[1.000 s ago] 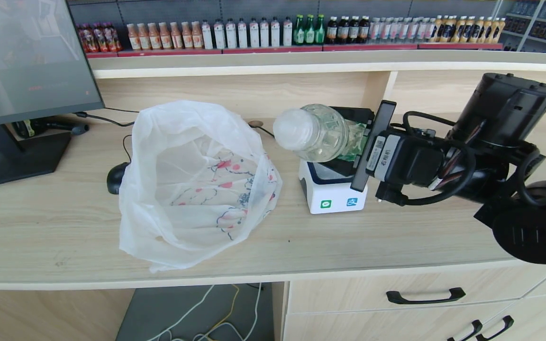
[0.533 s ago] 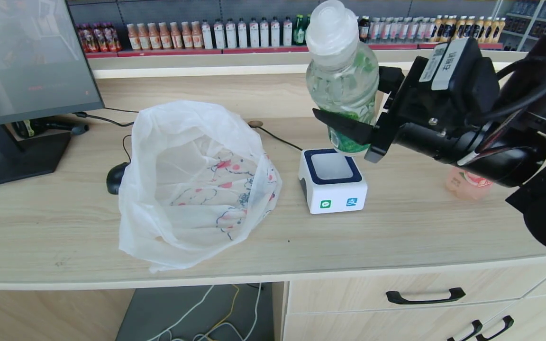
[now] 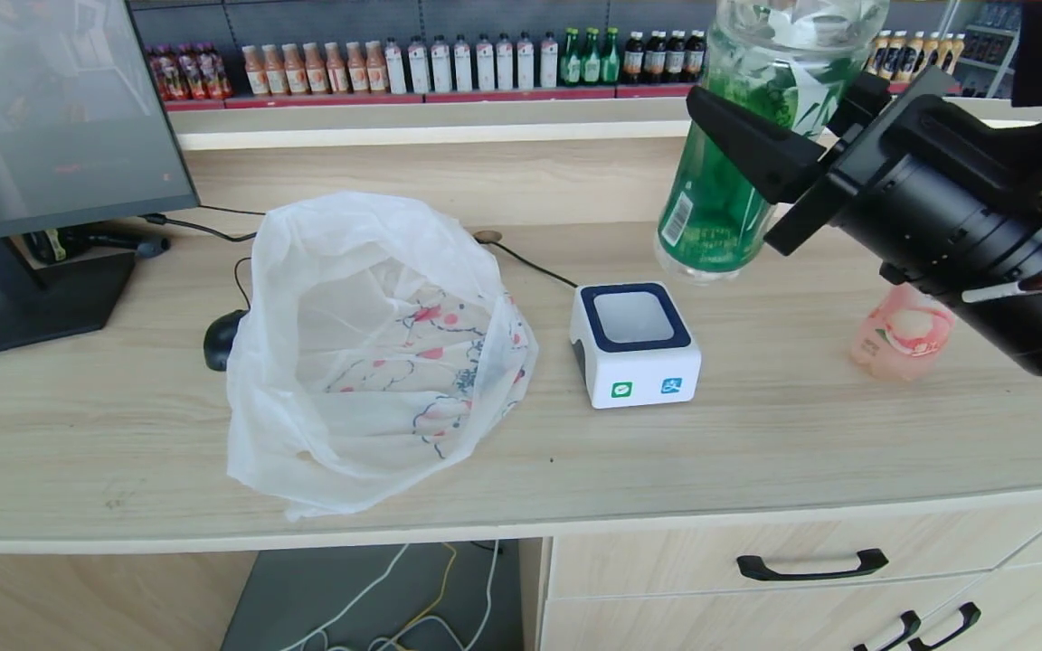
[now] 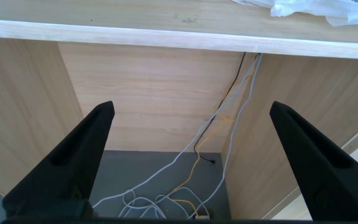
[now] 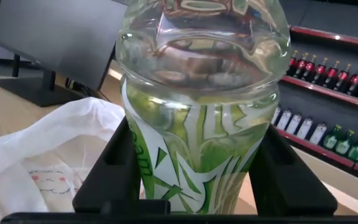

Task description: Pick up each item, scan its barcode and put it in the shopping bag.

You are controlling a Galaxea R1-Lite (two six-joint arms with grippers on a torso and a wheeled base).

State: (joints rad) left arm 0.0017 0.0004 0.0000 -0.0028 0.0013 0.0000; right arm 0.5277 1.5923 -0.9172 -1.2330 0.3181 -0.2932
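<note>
My right gripper (image 3: pixel 788 136) is shut on a clear bottle with a green label (image 3: pixel 738 172), held upright and high above the counter, behind and to the right of the white scanner box (image 3: pixel 634 344). The same green-label bottle (image 5: pixel 201 130) sits between the black fingers (image 5: pixel 114 165) in the right wrist view. The white shopping bag (image 3: pixel 367 344) stands open on the counter left of the scanner. A pink bottle (image 3: pixel 903 333) lies on the counter under my right arm. My left gripper (image 4: pixel 191 162) hangs open below the counter edge, with nothing between its fingers.
A monitor on a black stand (image 3: pixel 42 136) fills the counter's far left, with a black mouse (image 3: pixel 221 338) and cables beside the bag. A raised ledge (image 3: pixel 449 122) runs behind the counter. Drawers with black handles (image 3: pixel 810 568) sit below at the right.
My right gripper has turned the bottle from lying over the scanner to upright, then lifted it up and to the right. That uncovered the scanner and the pink bottle.
</note>
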